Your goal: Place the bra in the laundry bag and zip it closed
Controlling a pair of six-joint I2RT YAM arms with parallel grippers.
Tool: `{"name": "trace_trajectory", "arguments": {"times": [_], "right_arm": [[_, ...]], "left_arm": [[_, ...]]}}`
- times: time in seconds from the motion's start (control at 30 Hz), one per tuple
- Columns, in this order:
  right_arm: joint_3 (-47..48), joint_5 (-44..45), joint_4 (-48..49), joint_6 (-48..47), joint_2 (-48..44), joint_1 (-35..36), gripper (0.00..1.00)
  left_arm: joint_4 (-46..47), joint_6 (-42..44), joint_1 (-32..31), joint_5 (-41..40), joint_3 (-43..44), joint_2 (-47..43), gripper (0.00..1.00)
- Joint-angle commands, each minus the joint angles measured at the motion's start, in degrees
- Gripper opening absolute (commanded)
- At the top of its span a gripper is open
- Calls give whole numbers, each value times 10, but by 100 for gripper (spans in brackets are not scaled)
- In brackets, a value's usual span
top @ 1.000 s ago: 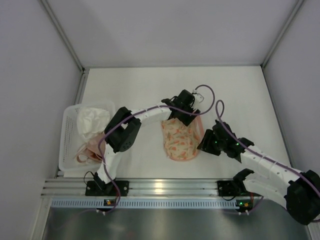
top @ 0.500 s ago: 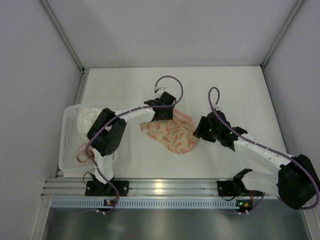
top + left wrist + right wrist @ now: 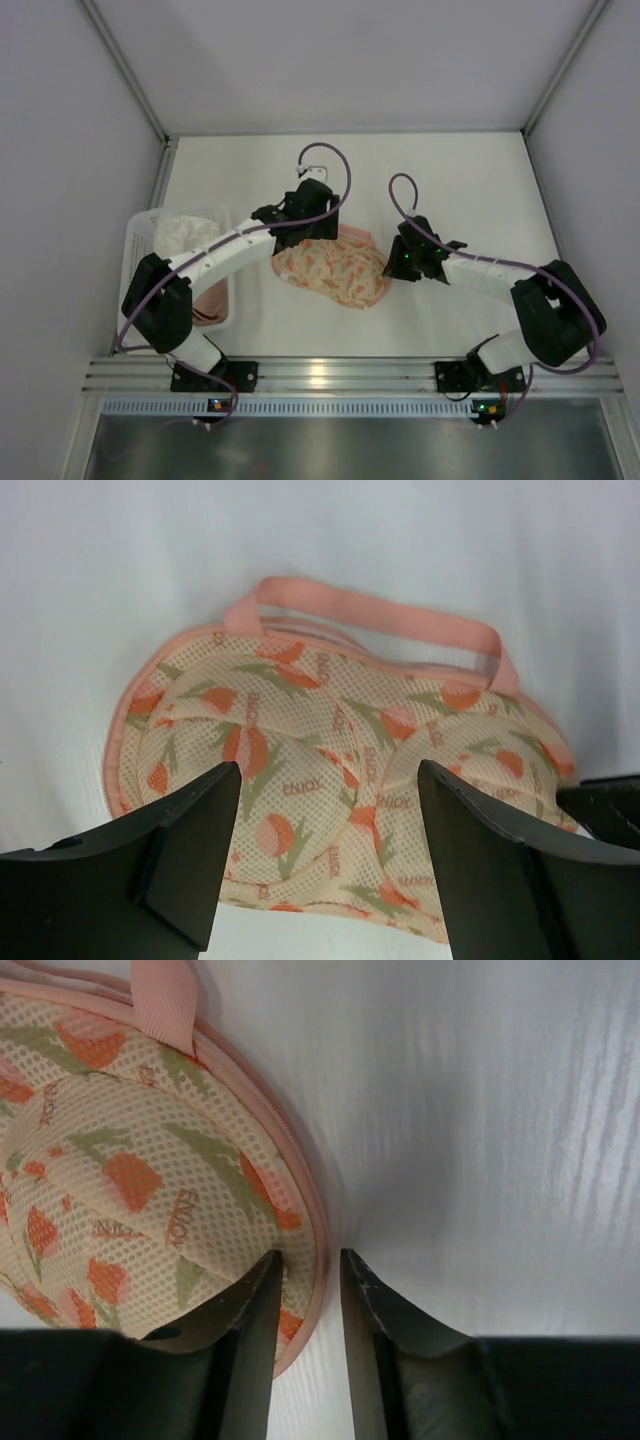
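Laundry bag (image 3: 300,720) flat on white table (image 3: 300,530), pink strap (image 3: 370,610) at far side; left hand (image 3: 328,780) spread wide above it.

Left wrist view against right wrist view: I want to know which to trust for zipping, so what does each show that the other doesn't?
Only the left wrist view: the laundry bag across its whole top, the full loop strap, and the left gripper with wide-open fingers framing it. Only the right wrist view: a close look at the pink zip edge, with the right gripper holding narrow jaws astride it. Both: the floral bag lying on the white table.
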Motion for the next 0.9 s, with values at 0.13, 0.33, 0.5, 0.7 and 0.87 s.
{"name": "trace_trajectory", "arguments": {"times": [0.13, 0.33, 0.5, 0.7, 0.87], "right_arm": [[102, -11, 81, -36, 90, -6, 24], [175, -28, 69, -82, 132, -15, 24], [112, -51, 56, -133, 36, -42, 48], [-27, -116, 133, -193, -92, -40, 58], [-70, -136, 162, -245, -104, 6, 60]], "left_arm": [[47, 65, -20, 101, -77, -30, 76], [80, 72, -54, 87, -104, -22, 77], [108, 42, -54, 91, -110, 16, 77], [113, 1, -53, 82, -87, 72, 76], [113, -83, -42, 63, -95, 89, 77]]}}
